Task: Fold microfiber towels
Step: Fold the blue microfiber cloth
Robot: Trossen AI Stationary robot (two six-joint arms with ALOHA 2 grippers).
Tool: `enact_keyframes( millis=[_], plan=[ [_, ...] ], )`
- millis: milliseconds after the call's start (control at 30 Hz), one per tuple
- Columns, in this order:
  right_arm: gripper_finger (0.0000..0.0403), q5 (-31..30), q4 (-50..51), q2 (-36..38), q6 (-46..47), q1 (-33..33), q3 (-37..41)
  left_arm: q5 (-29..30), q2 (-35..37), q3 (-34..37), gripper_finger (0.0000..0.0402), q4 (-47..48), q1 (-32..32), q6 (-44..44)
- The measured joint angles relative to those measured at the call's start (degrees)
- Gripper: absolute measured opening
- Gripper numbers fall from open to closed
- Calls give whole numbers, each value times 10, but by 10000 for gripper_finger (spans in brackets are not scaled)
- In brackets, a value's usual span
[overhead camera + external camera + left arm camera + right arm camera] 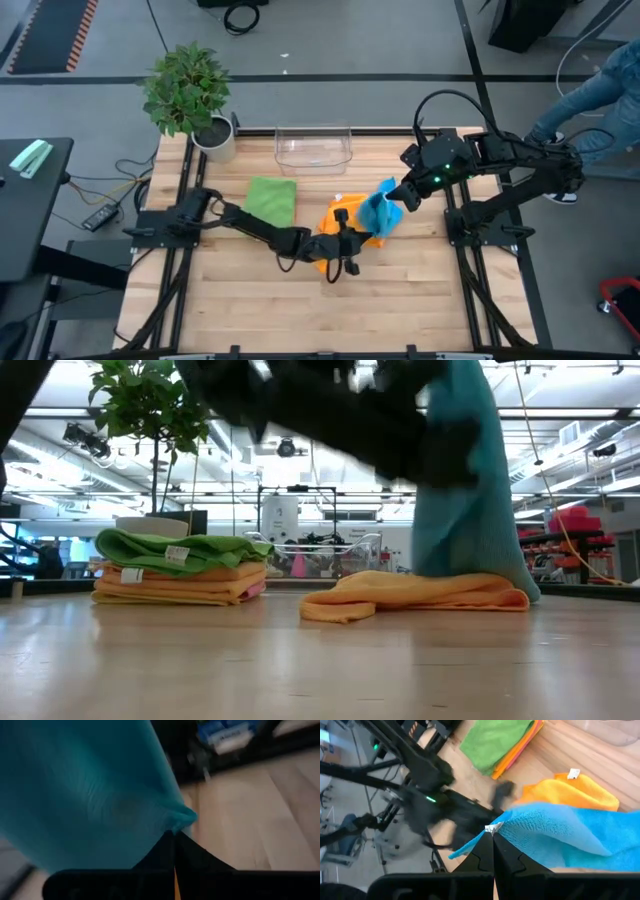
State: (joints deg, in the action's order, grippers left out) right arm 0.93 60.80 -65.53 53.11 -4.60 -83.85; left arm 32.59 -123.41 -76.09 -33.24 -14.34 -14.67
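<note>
Blue towel (380,213) hangs lifted between both arms, prob. to spread it flat for folding. Right jaws (493,831) pressed together, pinching one corner; left jaws (174,832) shut on another corner. Orange towel (340,222) lies crumpled on the counter (400,290) right under the jaws, could snag or get dragged. Folded stack w/ green towel (271,197) on top sits well aside; clear bin (313,146) and plant (188,88) farther off, not in the way.
</note>
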Motion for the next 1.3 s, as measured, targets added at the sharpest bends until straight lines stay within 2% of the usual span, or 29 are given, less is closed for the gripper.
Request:
enact_keyframes(
  millis=[100, 300, 400, 500, 700, 833, 933, 1033, 1200, 1300],
  plan=[
    [0, 18, 18, 5, -11, -2, 0, 37, 55, 0, 5, 25, -13, -41],
    [0, 34, 95, 25, -4, -48, 0, 43, 187, -1, 3, 121, -10, -44],
    [0, 28, 114, 38, 36, -98, 0, 28, 257, -1, 3, 186, -1, -40],
    [0, -9, 110, 47, 83, -153, 0, -1, 318, -1, 2, 243, 8, -41],
    [0, -75, 15, 46, 78, -205, 0, -86, 423, -1, 2, 321, 32, -34],
    [0, -89, -103, 24, 33, -207, 0, -142, 477, -1, 1, 390, 30, 36],
    [0, -85, -166, -7, 28, -218, 0, -195, 508, -1, 1, 461, 3, 93],
    [0, -69, -191, -54, 49, -240, 0, -223, 522, -1, 1, 537, -43, 130],
    [0, -26, -212, -150, 120, -292, 0, -235, 522, -1, 1, 656, -147, 187],
    [0, -15, -239, -203, 156, -326, 0, -236, 519, 14, 1, 665, -206, 220]
  ],
)
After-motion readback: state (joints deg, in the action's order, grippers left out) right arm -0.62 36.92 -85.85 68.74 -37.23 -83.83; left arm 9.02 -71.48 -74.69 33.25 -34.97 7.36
